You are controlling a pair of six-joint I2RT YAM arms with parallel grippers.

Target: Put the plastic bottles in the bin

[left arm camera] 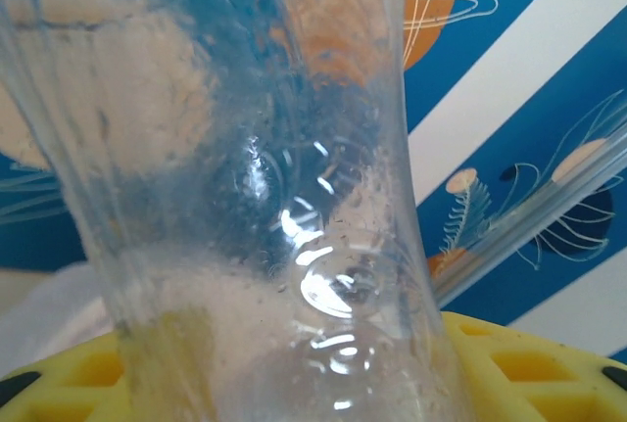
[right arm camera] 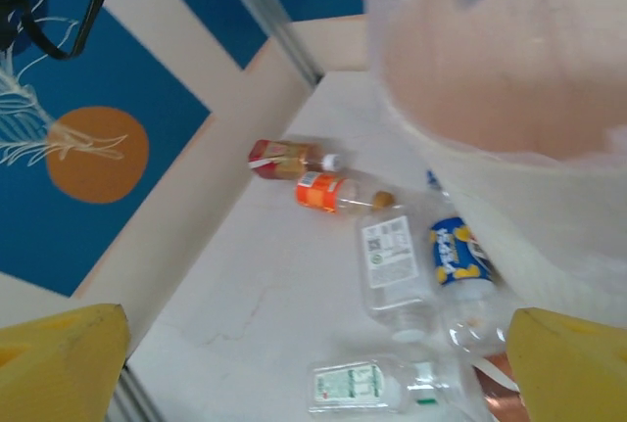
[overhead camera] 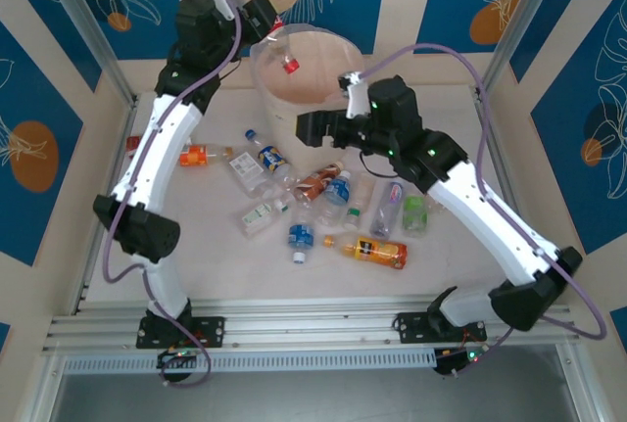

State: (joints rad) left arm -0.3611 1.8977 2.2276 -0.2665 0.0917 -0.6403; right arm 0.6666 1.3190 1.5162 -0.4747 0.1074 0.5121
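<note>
The left gripper [overhead camera: 263,19] sits at the far left rim of the large round pale pink-cream plastic bin [overhead camera: 338,50]. It pinches a clear waisted plastic bottle [left arm camera: 265,197] between its yellow pads [left arm camera: 534,368], gripping the body so the bottle can reach past the rim. A red cap [overhead camera: 291,65] shows over the bin's mouth, just inward of that gripper. I judge it to be the held bottle's neck end, pointed into the bin so that opening the jaws would drop the bottle inside rather than onto the table. The right gripper [overhead camera: 312,128] hovers just in front of the bin's near wall, spread wide with nothing between its yellow fingers [right arm camera: 59,353]. Its camera looks down at the white table [right arm camera: 265,295] to the bin's near left, which reads as lining up the next pick while the other arm delivers. The rest of the plastic bottles [overhead camera: 336,195] lie on their sides in a loose scatter in front of the bin. Among them are an orange-labelled bottle [overhead camera: 201,156] to the bin's near left and an amber juice bottle [overhead camera: 370,251] farthest from it. Lying flat and mostly apart, they offer a side grip across the body. Most are not yet in, so the task looks early.
</note>
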